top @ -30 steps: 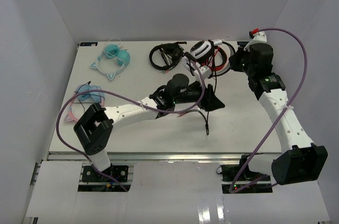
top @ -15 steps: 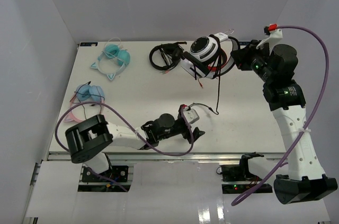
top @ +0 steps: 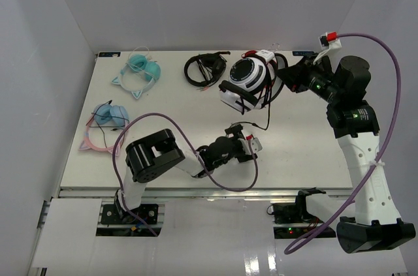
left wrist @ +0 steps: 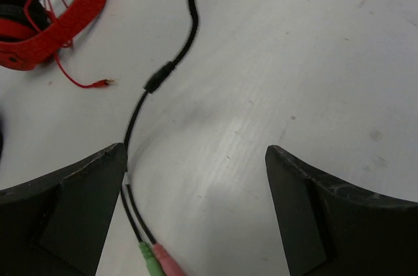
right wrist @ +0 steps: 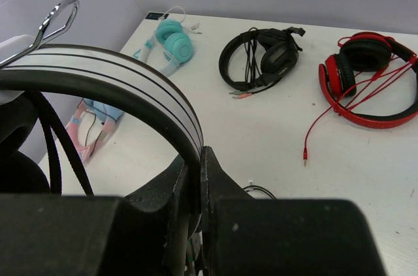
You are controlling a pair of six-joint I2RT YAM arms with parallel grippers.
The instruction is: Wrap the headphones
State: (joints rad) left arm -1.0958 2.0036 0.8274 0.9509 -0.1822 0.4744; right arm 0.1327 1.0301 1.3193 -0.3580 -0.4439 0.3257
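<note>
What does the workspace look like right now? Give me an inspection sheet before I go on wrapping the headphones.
Surface: white table, lightly scuffed.
Job's things: white headphones held up by the headband; their black cable runs down to the table and ends in green and pink plugs.
Clutter: black headphones, red headphones, teal headphones, pink-and-blue set.
End effectors: right end effector shut on the headband; left end effector open, low over the table, with the cable lying inside its open jaws, close to one side.
Cables: purple arm cables loop free.
Surroundings: plain white walls; nothing else seen.
</note>
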